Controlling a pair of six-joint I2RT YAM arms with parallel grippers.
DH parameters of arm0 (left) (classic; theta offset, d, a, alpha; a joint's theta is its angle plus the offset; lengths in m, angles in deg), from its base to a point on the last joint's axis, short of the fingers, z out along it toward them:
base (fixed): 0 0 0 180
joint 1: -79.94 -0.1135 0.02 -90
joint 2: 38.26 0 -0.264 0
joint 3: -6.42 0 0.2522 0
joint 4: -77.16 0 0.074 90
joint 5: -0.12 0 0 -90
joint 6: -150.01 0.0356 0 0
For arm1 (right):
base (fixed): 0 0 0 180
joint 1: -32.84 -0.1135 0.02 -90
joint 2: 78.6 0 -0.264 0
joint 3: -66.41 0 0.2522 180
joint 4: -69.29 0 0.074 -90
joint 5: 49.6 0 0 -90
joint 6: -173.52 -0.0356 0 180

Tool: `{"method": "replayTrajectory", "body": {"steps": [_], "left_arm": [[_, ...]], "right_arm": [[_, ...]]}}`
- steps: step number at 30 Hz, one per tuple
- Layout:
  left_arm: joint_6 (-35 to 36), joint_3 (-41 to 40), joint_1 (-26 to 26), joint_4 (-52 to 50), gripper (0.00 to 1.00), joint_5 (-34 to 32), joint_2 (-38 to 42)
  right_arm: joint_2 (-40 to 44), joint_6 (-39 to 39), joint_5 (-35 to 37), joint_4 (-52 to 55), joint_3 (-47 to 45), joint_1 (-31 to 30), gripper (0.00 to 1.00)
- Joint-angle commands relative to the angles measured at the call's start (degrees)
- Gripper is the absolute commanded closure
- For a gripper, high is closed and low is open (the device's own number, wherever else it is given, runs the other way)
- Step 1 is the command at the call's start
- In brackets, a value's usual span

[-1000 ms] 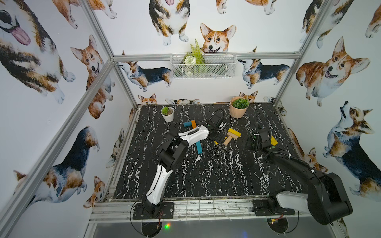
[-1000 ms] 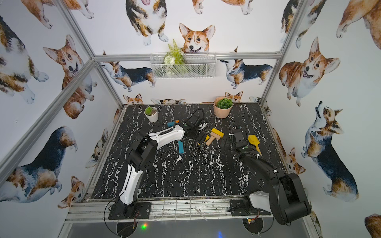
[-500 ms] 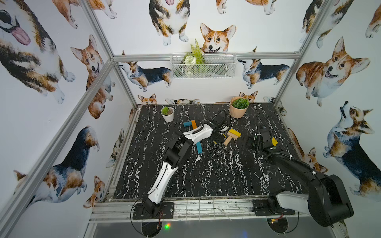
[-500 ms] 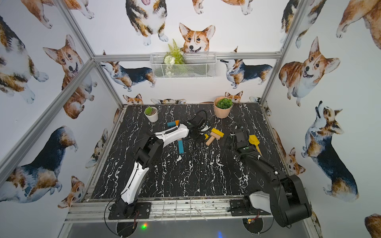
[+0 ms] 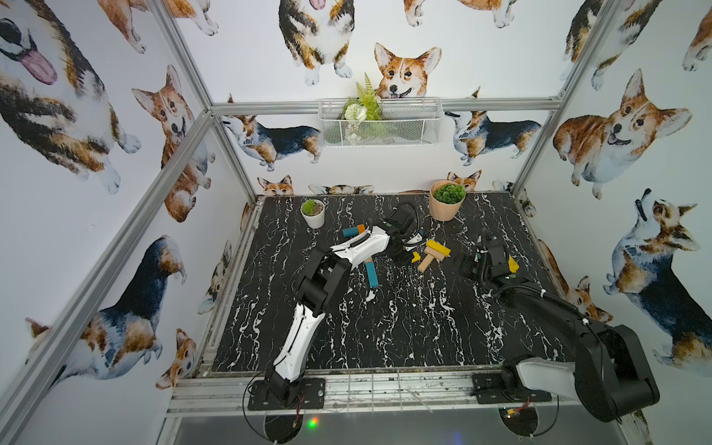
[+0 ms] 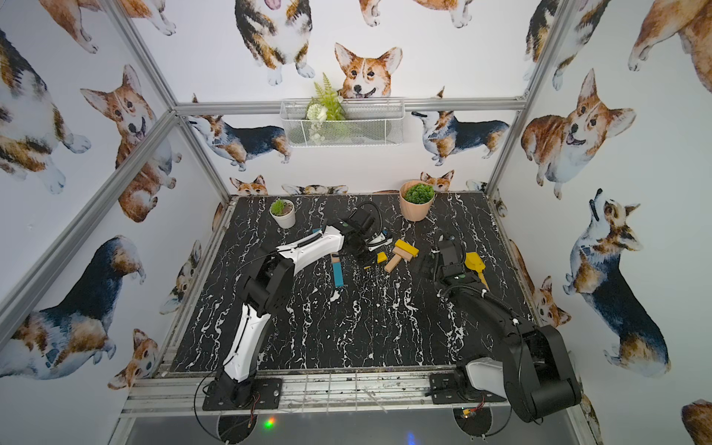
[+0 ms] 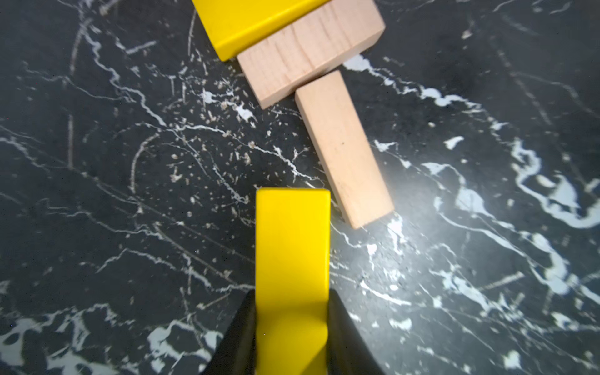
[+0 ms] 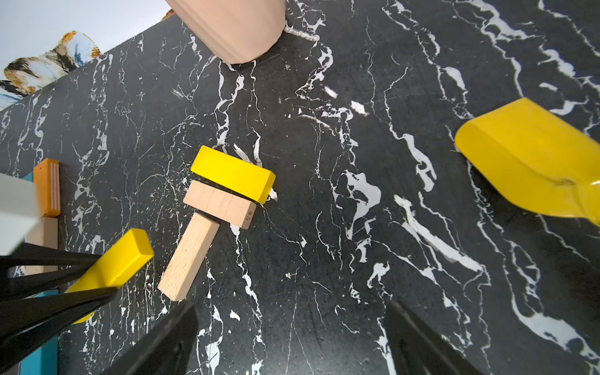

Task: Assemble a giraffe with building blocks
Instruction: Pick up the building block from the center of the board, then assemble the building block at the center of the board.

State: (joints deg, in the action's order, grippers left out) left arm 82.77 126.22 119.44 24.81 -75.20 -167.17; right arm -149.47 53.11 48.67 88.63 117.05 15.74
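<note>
The left gripper point(image 7: 292, 297) has its black jaws pinched on the long sides of a yellow block point(image 7: 292, 240), whose free end sticks out ahead of them. Whether that block is clear of the bench point(image 7: 130, 194) cannot be told. Just past its free end, not touching it, lies a tan block point(image 7: 344, 149). This one butts end-on against the side of a second tan block point(image 7: 308, 52), which lies flush along a second yellow block point(image 7: 256, 22), so the three make a T. Both top views put this group in the far half of the bench, about midway between its left and right edges. On the other side of the left arm, the right wrist view shows an orange block point(image 8: 48, 186), a third tan block point(image 8: 45, 232) and a teal block point(image 8: 39, 360) in one line, partly hidden by that arm. The right gripper point(image 8: 292, 324) stands with its jaws spread wide and nothing between them, between the T and the right edge. A yellow shovel point(image 8: 526, 156) lies beside it, nearer the right edge. A peach pot point(image 5: 443, 210) stands by the far edge and a white pot point(image 5: 314, 221) toward the far left corner.
</note>
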Motion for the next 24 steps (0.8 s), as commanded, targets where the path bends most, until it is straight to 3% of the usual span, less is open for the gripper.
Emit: {"method": "replayTrajectory", "body": {"steps": [1,7,11,24], "left_arm": [[6.41,-3.18,-0.59,-1.02,0.87,7.01,2.95],[10.0,-8.16,-1.23,-1.72,0.88,6.93,5.79],[12.75,-11.07,-1.69,-1.05,0.87,3.19,6.12],[12.41,-12.77,-3.39,-0.8,0.85,1.82,5.93]], "right_arm": [[-0.22,-0.88,-0.48,-1.28,0.21,0.07,0.07],[-1.42,-0.96,-1.28,-1.54,0.38,0.15,0.07],[-2.85,-1.14,-2.16,-1.63,0.9,0.22,0.07],[-4.19,-0.96,-2.34,-1.96,1.09,0.18,0.06]]}}
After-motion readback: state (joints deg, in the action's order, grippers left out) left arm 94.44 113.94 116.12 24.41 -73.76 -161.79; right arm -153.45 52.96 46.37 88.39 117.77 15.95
